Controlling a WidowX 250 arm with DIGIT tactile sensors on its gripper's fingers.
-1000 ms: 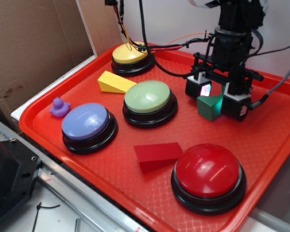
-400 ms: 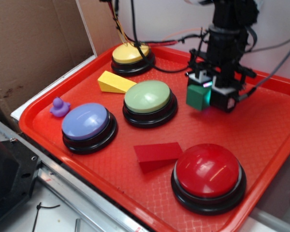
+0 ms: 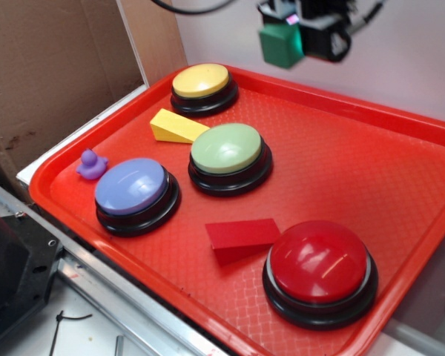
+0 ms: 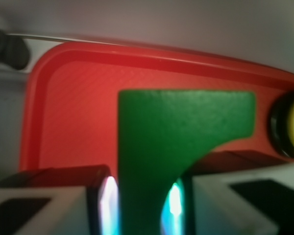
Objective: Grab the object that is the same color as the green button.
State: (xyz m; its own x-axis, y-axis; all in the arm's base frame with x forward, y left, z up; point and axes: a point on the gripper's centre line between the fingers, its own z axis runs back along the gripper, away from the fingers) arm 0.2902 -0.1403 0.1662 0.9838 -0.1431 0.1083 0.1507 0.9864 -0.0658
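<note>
The object, a dark green block (image 3: 281,44) with a curved notch, hangs high above the back of the tray, held in my gripper (image 3: 300,33). In the wrist view the green block (image 4: 181,142) fills the middle, pinched between the two fingers (image 4: 73,196), and the gripper (image 4: 144,205) is shut on it. The green button (image 3: 227,148), a pale green dome on a black base, sits near the tray's middle, well below and left of the block.
On the red tray (image 3: 371,163) stand a yellow button (image 3: 201,81), a purple button (image 3: 132,187) and a red button (image 3: 319,263). A yellow wedge (image 3: 175,126), a red wedge (image 3: 241,237) and a small purple duck (image 3: 91,165) lie among them. Cardboard stands at left.
The gripper has risen from tray level to high above the tray and drifted left, carrying the green block off the tray surface.
</note>
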